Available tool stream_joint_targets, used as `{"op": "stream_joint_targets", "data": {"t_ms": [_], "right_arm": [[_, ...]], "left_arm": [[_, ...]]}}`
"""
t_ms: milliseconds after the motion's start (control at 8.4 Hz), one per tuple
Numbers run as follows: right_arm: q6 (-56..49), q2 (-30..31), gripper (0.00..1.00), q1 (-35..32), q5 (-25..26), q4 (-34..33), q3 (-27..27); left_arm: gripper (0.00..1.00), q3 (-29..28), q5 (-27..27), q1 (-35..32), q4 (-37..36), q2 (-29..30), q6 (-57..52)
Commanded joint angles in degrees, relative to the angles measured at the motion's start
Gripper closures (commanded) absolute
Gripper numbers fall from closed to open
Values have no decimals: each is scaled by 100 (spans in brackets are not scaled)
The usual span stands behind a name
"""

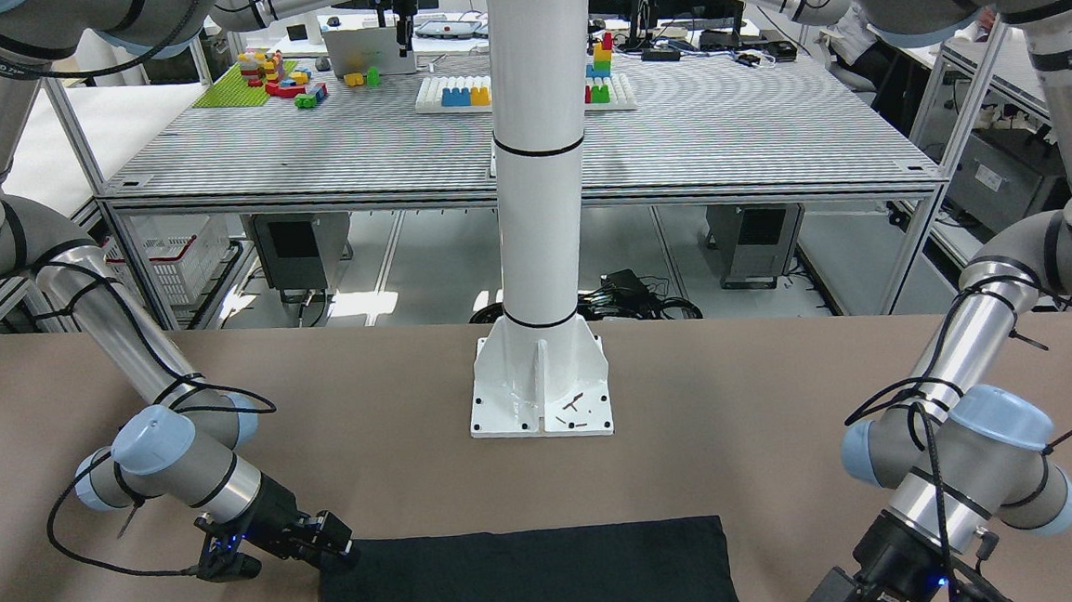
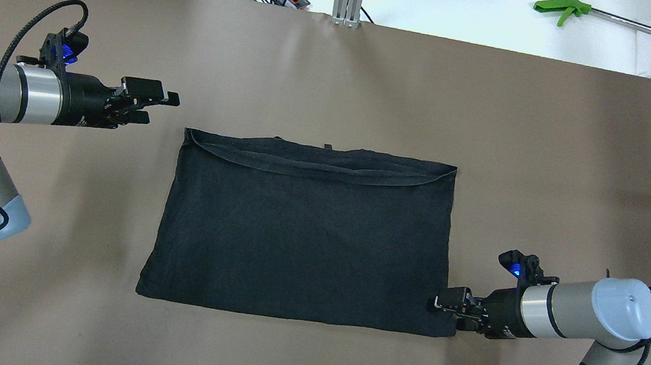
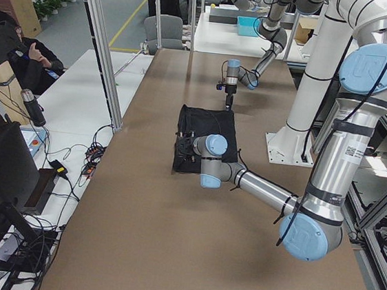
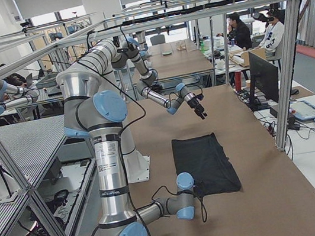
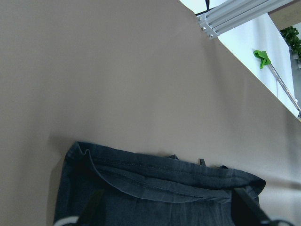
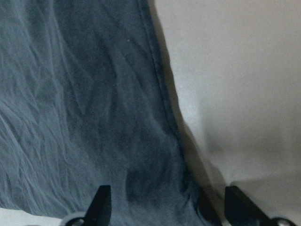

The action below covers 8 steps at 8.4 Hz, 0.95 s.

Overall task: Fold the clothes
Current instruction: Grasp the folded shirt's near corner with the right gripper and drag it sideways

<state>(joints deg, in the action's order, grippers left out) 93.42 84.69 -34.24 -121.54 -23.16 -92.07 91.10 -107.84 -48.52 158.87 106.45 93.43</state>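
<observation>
Jaws spread on both arms: the right gripper (image 2: 439, 304) straddled the four-o'clock corner of the black garment (image 2: 302, 236) lying flat on the brown counter (image 2: 560, 145), apparently poised to pinch it for a fold; the left gripper (image 2: 159, 108) hovered just off the ten-o'clock corner.

Lit bright and even from overhead in all ext. views. Throws only soft, faint shadows on the table (image 2: 341, 70) under the arms. Flattens the black garment (image 2: 305, 237) to near detail-less black in overhead view; washes it blue-grey w/ visible creases in both wrist views. Goes soft and blurry in right wrist view, w/ right gripper (image 6: 168, 202) out of focus at btm edge. Nearly blows out the white surface (image 5: 254, 42) in left wrist view. Puts mild sheen on white pillar (image 1: 536, 152).
</observation>
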Motion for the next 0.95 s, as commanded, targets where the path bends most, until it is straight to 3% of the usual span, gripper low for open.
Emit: {"op": "stream_joint_targets", "data": {"t_ms": [0,238,476,715,834], "right_arm": [[0,-5,100,102,8,4,-48],[-8,99,100,250,-36,5,-423],[-17,738,100,1029,-10,13,-1641],[-17,663,100,1847,60,22,-1955],[-26,549,86,2051,69,22,-1946]], "left_arm": [[6,-5,0,0,4,-19,-9],[6,-5,-9,0,4,-19,-9],[6,13,0,-17,4,-28,-26],[6,21,8,-26,4,-28,-183],[6,13,8,-18,4,-37,-245]]}}
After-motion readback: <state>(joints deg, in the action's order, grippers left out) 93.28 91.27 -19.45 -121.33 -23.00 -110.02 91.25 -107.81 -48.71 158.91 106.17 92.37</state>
